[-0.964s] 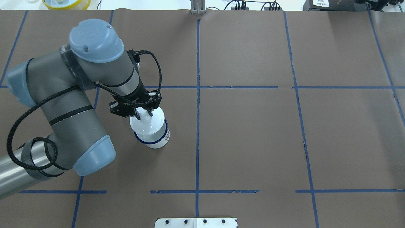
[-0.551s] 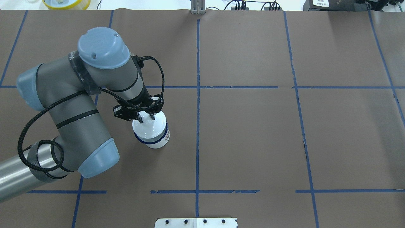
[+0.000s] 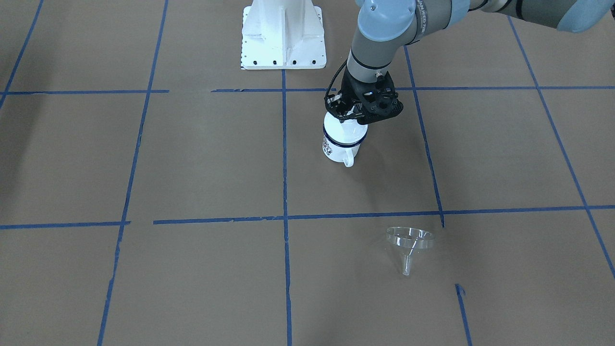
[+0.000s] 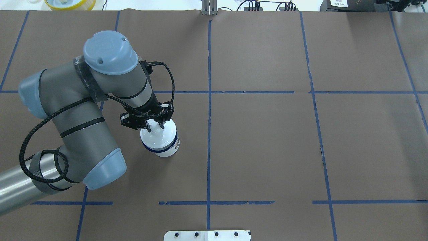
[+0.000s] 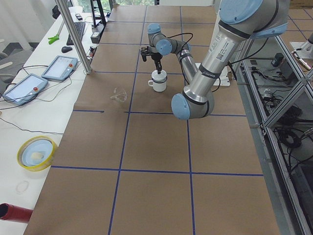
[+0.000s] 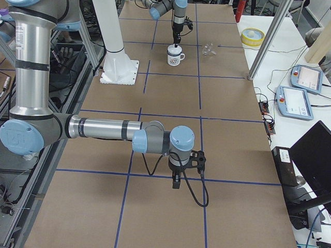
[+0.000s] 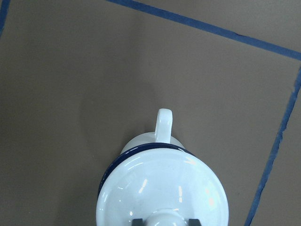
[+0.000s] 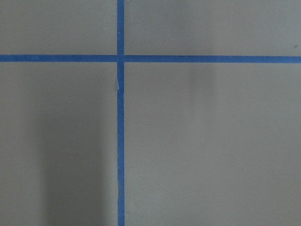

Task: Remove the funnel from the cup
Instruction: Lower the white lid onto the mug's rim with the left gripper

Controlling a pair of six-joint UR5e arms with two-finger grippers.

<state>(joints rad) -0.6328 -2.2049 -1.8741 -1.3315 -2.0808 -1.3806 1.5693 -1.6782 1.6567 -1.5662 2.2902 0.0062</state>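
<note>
Funnel (image 3: 410,240) is counted once: a single clear one, laid on its side on the brown table (image 3: 192,158), with its thin spout turned toward the operators' edge. It is found well apart from the cup (image 3: 338,144), in the next taped square, touched by neither arm. It is also made out, small, in both side views.

One cup is seen, standing upright, its handle turned away from the robot's base. Its mouth is covered by one white knobbed lid (image 7: 162,188), under whose edge the dark blue rim is shown.

Two grippers are counted. The left gripper (image 4: 154,126) is held straight over the cup, its two fingers (image 7: 137,221) drawn in narrowly and set against either side of the lid's knob, so that the lid is gripped by it. The right gripper (image 6: 176,185) is seen only from the table's end, pointed down above a crossing of blue tape lines far from the cup; how wide it stands cannot be told. By its wrist camera only bare table and tape are shown.
</note>
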